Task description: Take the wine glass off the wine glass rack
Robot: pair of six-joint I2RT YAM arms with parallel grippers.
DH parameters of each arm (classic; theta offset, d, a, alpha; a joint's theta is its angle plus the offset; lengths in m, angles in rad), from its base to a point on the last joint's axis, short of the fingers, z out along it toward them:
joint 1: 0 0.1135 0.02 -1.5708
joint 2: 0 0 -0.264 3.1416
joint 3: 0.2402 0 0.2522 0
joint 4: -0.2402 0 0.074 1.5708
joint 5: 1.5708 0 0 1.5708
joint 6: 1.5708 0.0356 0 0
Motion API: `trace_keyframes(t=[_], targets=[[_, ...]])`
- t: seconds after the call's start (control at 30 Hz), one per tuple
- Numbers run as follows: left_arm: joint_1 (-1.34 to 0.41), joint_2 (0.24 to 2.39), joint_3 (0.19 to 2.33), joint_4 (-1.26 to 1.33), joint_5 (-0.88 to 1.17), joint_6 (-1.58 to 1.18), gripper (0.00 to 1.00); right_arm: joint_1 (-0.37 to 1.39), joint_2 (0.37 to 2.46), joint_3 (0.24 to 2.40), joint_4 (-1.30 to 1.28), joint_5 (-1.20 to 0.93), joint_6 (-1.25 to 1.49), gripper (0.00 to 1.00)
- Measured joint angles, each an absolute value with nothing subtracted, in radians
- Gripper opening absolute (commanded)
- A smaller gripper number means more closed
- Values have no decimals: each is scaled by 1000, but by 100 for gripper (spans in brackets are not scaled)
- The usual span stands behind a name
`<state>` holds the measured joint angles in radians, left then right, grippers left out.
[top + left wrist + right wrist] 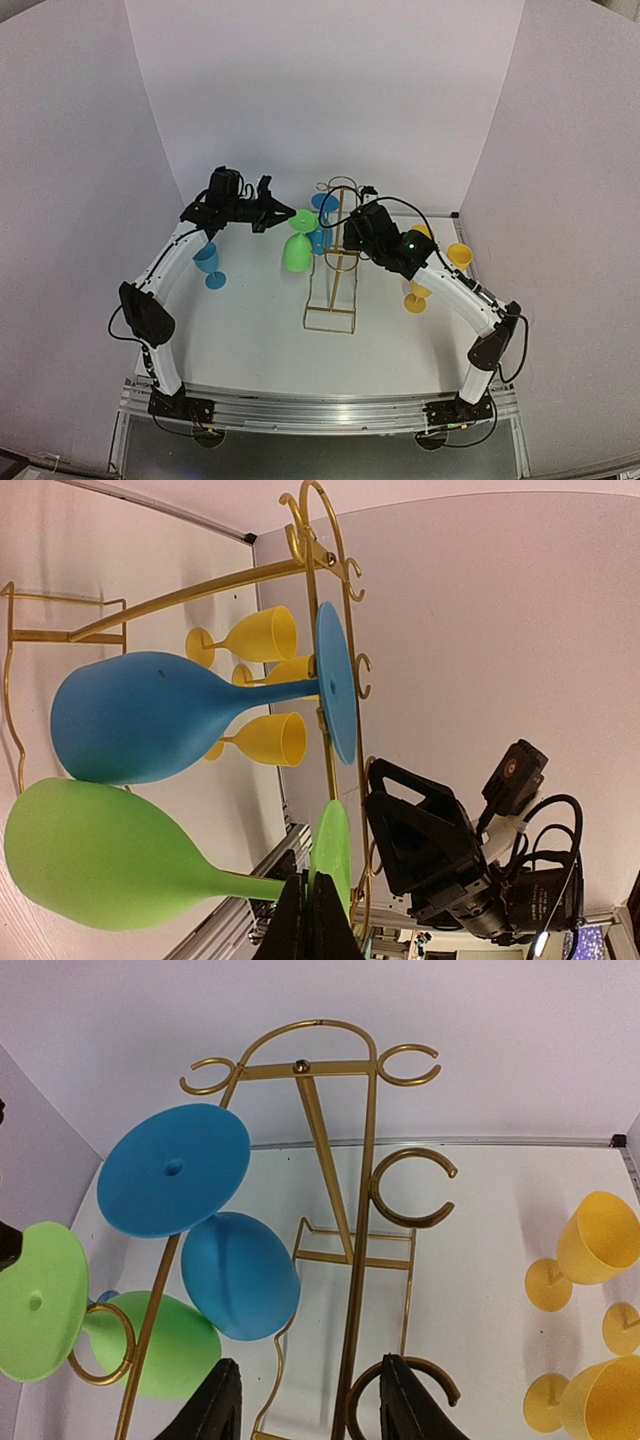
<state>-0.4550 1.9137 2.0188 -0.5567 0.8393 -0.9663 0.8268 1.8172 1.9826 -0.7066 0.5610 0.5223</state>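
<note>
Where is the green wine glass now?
In the top view, the green wine glass hangs upside down on the left side of the wine glass rack, just below the hanging blue glass, beside the left gripper.

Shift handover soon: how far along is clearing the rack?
Apparently done: one upright blue glass and three yellow glasses sit on the table. In hand: the left gripper pinches the green glass stem, still in its rack hook. Left: that one and the hanging blue glass. The right gripper is open around a rack wire.
</note>
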Motion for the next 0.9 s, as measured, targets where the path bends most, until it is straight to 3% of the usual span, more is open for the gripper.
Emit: trace_keyframes(t=[0.2, 0.6, 0.7, 0.9], targets=[[-434, 1894, 2015, -622, 804, -822, 0, 827, 1825, 2006, -730, 545, 514, 44], [-431, 1608, 1842, -793, 573, -77, 0, 825, 1856, 2127, -793, 447, 468, 47], [-489, 1469, 1659, -733, 487, 220, 0, 825, 1862, 2171, -809, 425, 453, 50], [-597, 1027, 1010, -445, 401, 985, 0, 825, 1864, 2239, -833, 371, 431, 56]])
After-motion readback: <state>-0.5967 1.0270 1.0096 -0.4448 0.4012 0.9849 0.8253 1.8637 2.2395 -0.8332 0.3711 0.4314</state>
